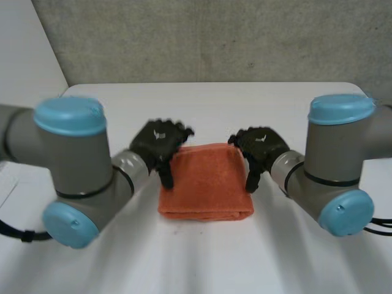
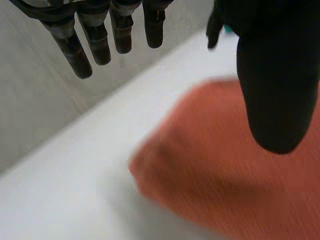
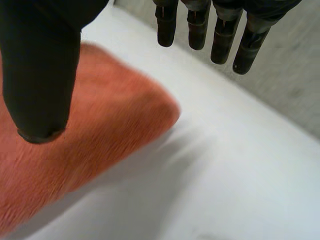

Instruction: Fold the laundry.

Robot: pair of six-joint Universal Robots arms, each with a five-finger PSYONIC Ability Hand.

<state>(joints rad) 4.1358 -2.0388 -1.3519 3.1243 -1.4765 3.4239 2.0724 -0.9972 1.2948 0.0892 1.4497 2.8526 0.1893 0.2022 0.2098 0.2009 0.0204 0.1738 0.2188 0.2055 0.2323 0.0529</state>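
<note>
Laundry is seen as a single orange cloth (image 1: 205, 184), folded into a thick rectangle and laid flat near the middle of the white table (image 1: 202, 104), with its rounded fold turned toward the robot. The left hand (image 1: 158, 144) is placed at the cloth's left edge, close to the far left corner, and the right hand (image 1: 262, 146) is placed at the right edge, close to the far right corner. The cloth is thus flanked by both hands.

In the left wrist view the fingers (image 2: 75, 55) are held straight and spread, out over bare table beyond the cloth's corner, while the thumb (image 2: 277, 100) is held above the orange surface. Nothing is pinched between them, so the hand is relaxed and apart. The same is shown in the right wrist view: straight fingers (image 3: 200, 30) over the table beside the cloth's corner, the thumb (image 3: 40, 75) over the cloth, and no fabric gripped. Whether either thumb touches the cloth cannot be told. A grey wall (image 1: 214, 37) is seen behind the table.
</note>
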